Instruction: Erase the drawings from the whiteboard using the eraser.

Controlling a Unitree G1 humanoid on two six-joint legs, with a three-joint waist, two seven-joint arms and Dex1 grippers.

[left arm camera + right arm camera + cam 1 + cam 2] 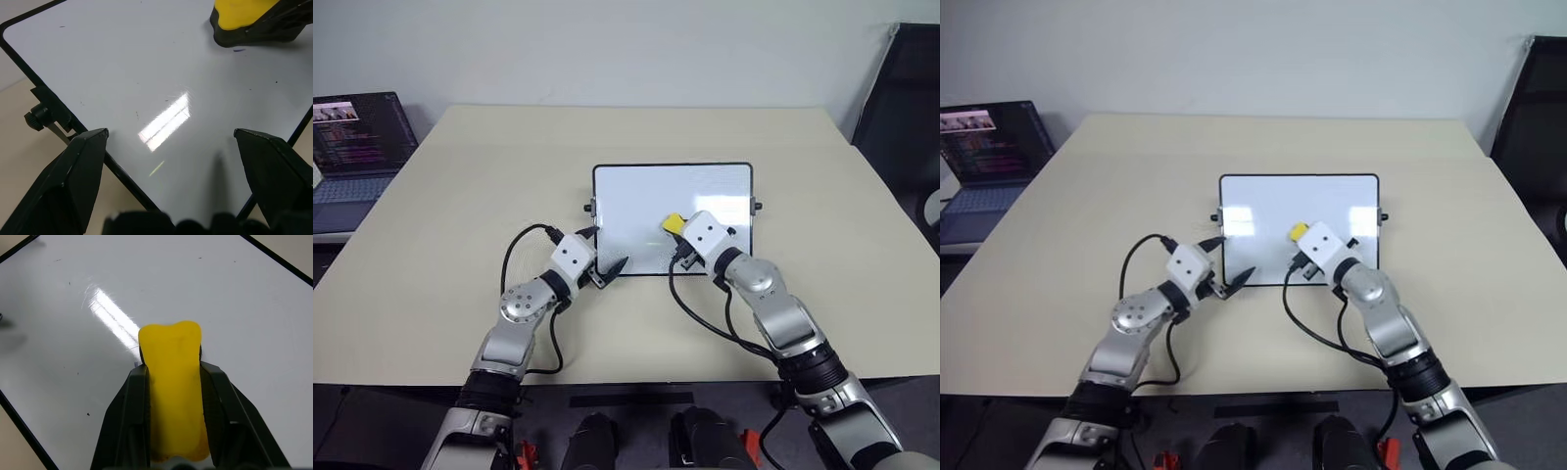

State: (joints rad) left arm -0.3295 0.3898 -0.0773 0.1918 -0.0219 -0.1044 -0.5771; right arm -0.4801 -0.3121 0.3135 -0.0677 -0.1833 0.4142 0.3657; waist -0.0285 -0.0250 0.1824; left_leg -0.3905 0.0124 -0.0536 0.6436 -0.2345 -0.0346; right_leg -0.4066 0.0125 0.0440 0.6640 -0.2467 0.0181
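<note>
The whiteboard (646, 196) lies flat at the middle of the beige table. My right gripper (679, 235) is shut on the yellow eraser (673, 223) with its black base, and presses it onto about the middle of the board. In the right wrist view the eraser (171, 396) sits squeezed between both fingers. Of the drawings, a tiny dark-blue trace (238, 49) shows at the eraser's edge; the rest of the board looks white with a few specks. My left gripper (605, 253) is open, its fingers (83, 171) spread to either side of the board's near left corner.
A laptop (357, 147) with a lit screen stands off the table's left edge. A black chair (901, 98) is at the far right. Small black knobs (588, 207) stick out at the board's short sides. Bare tabletop (460, 196) surrounds the board.
</note>
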